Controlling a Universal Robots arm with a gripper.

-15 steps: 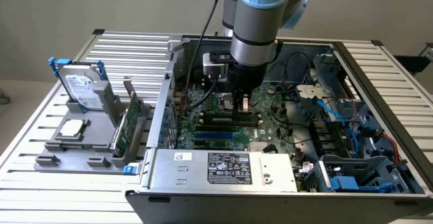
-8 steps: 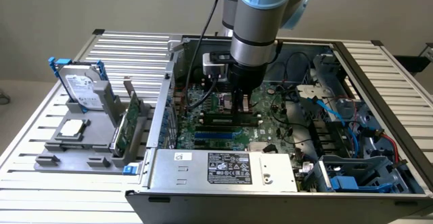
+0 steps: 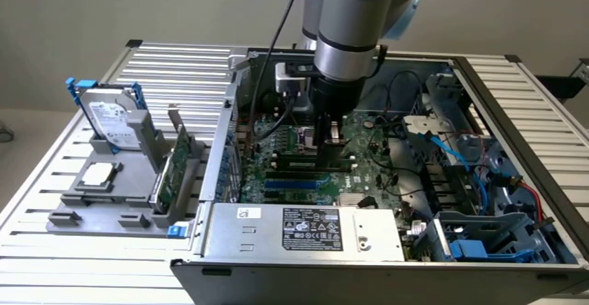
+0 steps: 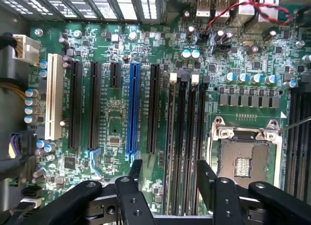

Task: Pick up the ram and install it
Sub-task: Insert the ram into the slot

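Note:
My gripper (image 3: 330,152) hangs low over the motherboard (image 3: 368,174) inside the open computer case. In the wrist view its two black fingers (image 4: 135,170) stand wide apart, so the gripper (image 4: 170,174) is open and holds nothing. The ram (image 3: 308,159), a long narrow dark-green stick, lies along the black memory slots (image 4: 187,128) right under the fingertips. Seen edge-on from the wrist, the ram (image 4: 169,132) runs between the two fingers in the slot with a white clip at its end. I cannot tell whether it is fully seated.
A hard drive (image 3: 115,120), a square silver CPU chip (image 3: 96,174) and a large green expansion card (image 3: 175,167) stand in a grey holder at the exterior view's left. The power supply (image 3: 304,230) fills the case front. The CPU socket (image 4: 245,159) and a blue slot (image 4: 132,108) flank the memory slots.

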